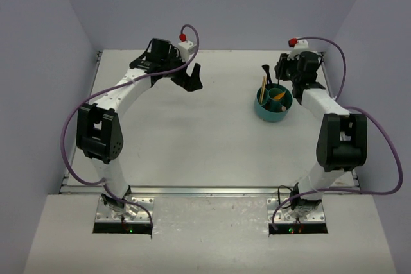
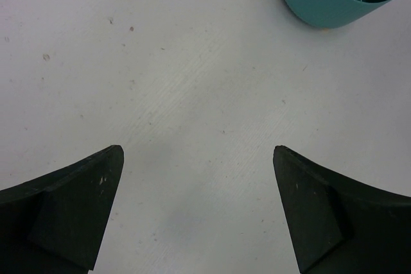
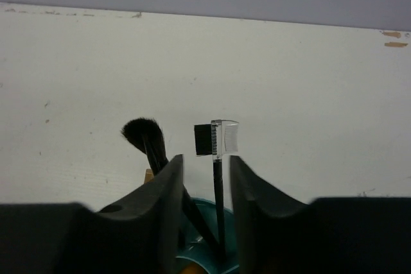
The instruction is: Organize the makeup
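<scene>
The teal round container [image 1: 273,106] stands at the table's right rear. It holds a wooden stick [image 1: 262,89], an orange wedge [image 1: 277,96] and black brushes [image 1: 266,70]. In the right wrist view a fluffy black brush [image 3: 144,134] and a thin black brush with a comb head [image 3: 216,138] stand up from the container [image 3: 205,213]. My right gripper [image 3: 205,158] is open, with its fingers either side of the comb brush's handle and not touching it. It also shows in the top view [image 1: 281,74]. My left gripper [image 1: 190,80] is open and empty over bare table [image 2: 198,152]. No pencil, tube or discs show.
The container's wall shows at the top right of the left wrist view [image 2: 327,4]. The back wall runs close behind the container. Purple cables loop beside both arms. The table's metal front edge [image 1: 205,190] runs behind the arm bases.
</scene>
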Available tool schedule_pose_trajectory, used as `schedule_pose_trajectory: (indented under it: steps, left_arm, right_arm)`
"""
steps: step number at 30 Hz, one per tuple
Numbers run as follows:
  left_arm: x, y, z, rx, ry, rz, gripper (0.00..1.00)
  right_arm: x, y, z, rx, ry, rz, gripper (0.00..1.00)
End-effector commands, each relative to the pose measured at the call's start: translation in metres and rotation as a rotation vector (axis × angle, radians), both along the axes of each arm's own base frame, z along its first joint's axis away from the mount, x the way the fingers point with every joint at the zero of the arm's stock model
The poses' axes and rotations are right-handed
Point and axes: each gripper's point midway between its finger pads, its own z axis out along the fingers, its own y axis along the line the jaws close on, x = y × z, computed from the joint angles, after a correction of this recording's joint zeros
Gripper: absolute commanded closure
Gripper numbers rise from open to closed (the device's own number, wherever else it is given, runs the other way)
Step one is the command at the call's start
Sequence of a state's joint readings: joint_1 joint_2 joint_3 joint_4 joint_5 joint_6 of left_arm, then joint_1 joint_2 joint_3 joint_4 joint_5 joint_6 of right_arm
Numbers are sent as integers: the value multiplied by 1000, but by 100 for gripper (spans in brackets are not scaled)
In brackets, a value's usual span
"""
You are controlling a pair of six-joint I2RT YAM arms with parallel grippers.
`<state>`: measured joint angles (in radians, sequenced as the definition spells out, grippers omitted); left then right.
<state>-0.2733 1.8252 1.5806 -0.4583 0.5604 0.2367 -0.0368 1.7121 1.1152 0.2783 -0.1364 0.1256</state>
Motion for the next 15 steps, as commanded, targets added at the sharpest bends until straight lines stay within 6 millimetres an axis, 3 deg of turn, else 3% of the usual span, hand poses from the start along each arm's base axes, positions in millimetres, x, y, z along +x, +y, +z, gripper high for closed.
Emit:
schedule_pose_trajectory:
  steps: [1,8,12,15]
  left_arm:
    - [7,4,35,-12,-106,3,0]
    - [8,8,34,-4,-115,7,0]
    - [13,19,34,-21,-96,55,0]
    - [23,45,29,-18,-77,153,0]
  right_arm:
    - [-7,6,26,-27,-45,44,55]
    - [-20,8,64,-46,-94,65,41]
    - [-45,-18,84,21,-121,-59,27]
    - [-68,-57,71,119,-66,-254,19]
